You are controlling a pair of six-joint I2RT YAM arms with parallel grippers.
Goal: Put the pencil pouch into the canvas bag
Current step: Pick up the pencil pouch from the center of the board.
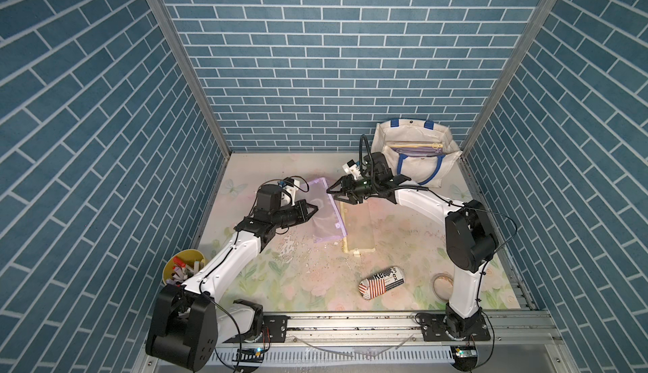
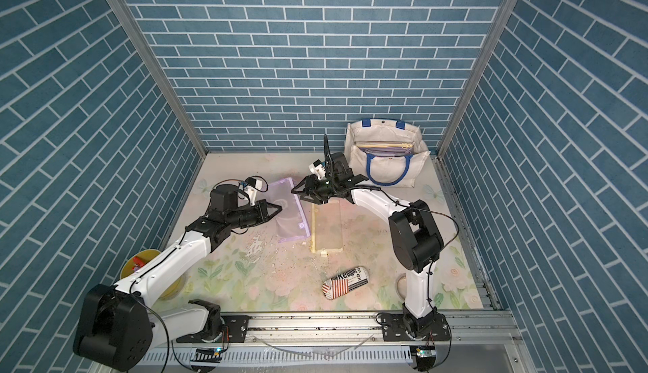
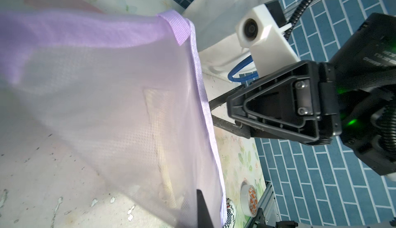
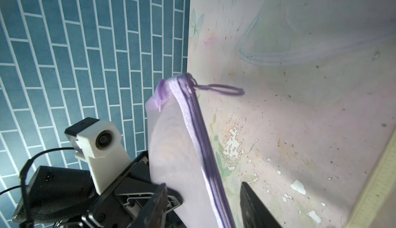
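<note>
The pencil pouch (image 1: 326, 213) (image 2: 289, 213) is a see-through lilac mesh pouch with a purple zipper, at mid-table. My left gripper (image 1: 316, 209) (image 2: 280, 208) is shut on its left side, holding it up off the mat; in the left wrist view one black finger (image 3: 202, 209) shows against the mesh (image 3: 107, 109). My right gripper (image 1: 331, 192) (image 2: 295, 192) (image 4: 202, 191) is open, its jaws either side of the pouch's zipper edge (image 4: 199, 134) without closing on it. The off-white canvas bag (image 1: 384, 132) (image 2: 354, 136) with blue handles stands open at the back right.
Flat pouches (image 1: 415, 148) stand inside the bag. A clear yellow-edged pouch (image 1: 357, 227) lies beside the lilac one. A printed case (image 1: 382, 281) and a tape roll (image 1: 442, 285) lie front right. A yellow cup of markers (image 1: 184, 267) stands front left.
</note>
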